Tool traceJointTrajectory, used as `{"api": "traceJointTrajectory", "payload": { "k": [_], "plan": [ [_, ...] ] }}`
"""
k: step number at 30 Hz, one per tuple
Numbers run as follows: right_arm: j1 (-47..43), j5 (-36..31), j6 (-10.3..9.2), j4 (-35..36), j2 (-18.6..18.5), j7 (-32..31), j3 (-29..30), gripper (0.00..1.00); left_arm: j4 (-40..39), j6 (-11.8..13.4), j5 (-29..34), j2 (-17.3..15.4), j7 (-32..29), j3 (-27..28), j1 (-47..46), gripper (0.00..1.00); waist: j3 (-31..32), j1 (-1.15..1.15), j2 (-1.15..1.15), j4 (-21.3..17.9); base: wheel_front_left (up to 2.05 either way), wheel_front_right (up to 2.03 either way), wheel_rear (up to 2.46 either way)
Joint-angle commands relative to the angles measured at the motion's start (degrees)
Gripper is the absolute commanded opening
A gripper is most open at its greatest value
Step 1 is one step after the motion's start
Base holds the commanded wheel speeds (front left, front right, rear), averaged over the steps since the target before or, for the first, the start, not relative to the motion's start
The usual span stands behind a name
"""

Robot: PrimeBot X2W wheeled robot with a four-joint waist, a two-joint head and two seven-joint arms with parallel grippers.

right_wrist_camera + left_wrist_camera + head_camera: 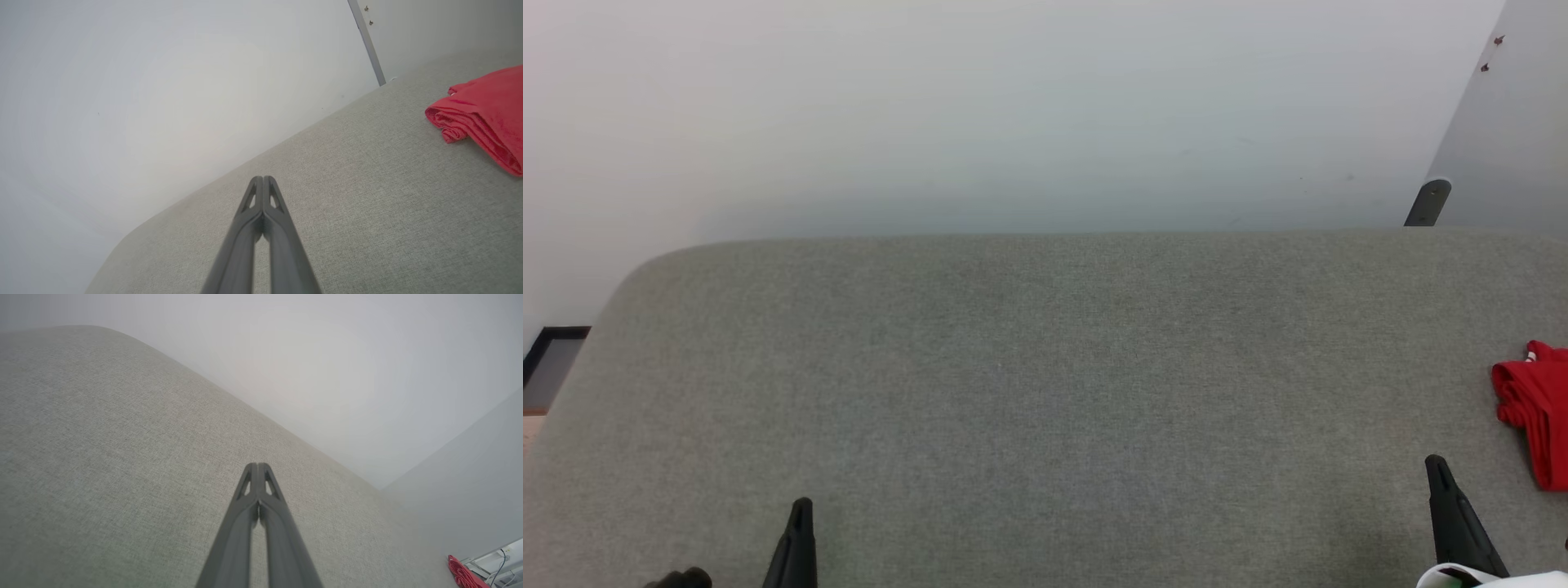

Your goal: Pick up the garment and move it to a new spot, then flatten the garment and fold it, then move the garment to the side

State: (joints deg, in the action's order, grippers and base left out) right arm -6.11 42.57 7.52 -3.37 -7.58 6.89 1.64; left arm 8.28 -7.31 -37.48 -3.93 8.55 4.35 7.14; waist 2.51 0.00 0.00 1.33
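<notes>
Lying in folds on the grey fabric surface (1045,367), far right, is the red garment (1535,412). Left gripper (802,504), right gripper (1435,465): fingers pressed together, empty

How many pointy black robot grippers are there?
2. The left dark two-fingered gripper sits at the head view's lower left, the right gripper at its lower right near the folded red garment. None seems hidden.

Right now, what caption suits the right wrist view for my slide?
Right gripper, jaws shut, over grey fabric surface; folded red garment lies apart.
</notes>
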Motion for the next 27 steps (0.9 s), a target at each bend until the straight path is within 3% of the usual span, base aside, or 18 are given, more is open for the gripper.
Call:
{"api": "traceJointTrajectory", "payload": {
  "k": [1, 27],
  "plan": [
    [1.8, 2.0, -0.01, 0.2, -0.1, -0.5, 0.4, 0.0, -0.4, -0.1, -2.3, -0.2, -0.5, 0.2, -1.5, 0.0, 0.0, 0.0, 0.0, 0.0, 0.0, 0.0, 0.0],
    [5.5, 19.2, -0.02, -3.5, 1.2, -4.5, 1.5, 0.0, 1.7, -0.1, -20.8, 0.0, -5.4, 0.7, -5.8, 0.0, -0.7, 0.0, 0.0, -0.4, 0.0, 0.0, 0.0]
  ]
}}
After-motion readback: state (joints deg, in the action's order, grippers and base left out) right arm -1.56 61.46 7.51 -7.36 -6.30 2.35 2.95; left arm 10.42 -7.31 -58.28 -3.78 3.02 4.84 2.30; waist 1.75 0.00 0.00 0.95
